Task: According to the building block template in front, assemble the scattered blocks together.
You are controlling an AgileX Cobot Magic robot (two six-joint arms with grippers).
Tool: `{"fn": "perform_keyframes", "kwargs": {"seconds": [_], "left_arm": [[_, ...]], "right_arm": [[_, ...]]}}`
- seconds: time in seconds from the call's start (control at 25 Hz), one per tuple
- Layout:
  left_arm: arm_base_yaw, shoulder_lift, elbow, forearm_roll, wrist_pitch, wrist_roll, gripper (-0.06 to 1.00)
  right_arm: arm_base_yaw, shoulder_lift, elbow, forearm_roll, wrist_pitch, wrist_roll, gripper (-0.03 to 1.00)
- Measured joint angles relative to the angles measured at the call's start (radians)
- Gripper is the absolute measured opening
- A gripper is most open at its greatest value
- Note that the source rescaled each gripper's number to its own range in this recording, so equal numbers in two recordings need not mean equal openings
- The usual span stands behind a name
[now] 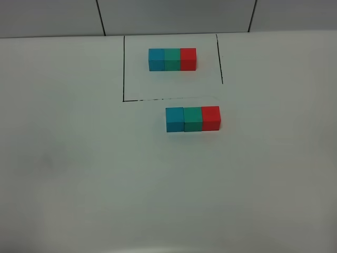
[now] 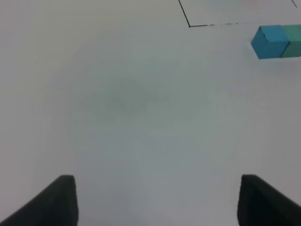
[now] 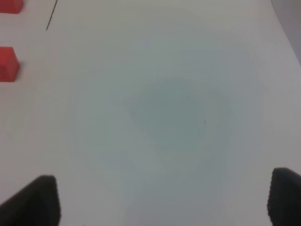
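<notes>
Worktop [image 1: 79, 174] carries six cubes in two rows of three: the building block template [image 1: 172, 59], one blue, one teal-green, one red, inside a black drawn outline [image 1: 124, 68], and the scattered blocks [image 1: 192, 119], likewise one of each colour, touching in a row just outside it. Left gripper [image 2: 157, 200]: jaws spread, nothing between them, blue cube [image 2: 270, 42] well ahead and off to one side. Right gripper [image 3: 164, 200]: jaws spread and empty, two red cubes [image 3: 8, 64] far ahead at the frame edge.

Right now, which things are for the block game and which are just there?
For the job:
- framed template row
- blue cube
- green cube
- red cube
- left pincer, open
- right pincer, open

Just there:
- white table
</notes>
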Motion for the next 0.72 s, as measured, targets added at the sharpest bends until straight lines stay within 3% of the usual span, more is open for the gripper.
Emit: {"fn": "perform_keyframes", "kwargs": {"seconds": [0.72], "left_arm": [[0.000,0.000,0.000,0.000,0.000,0.000,0.65]], "right_arm": [[0.000,0.000,0.000,0.000,0.000,0.000,0.84]]}}
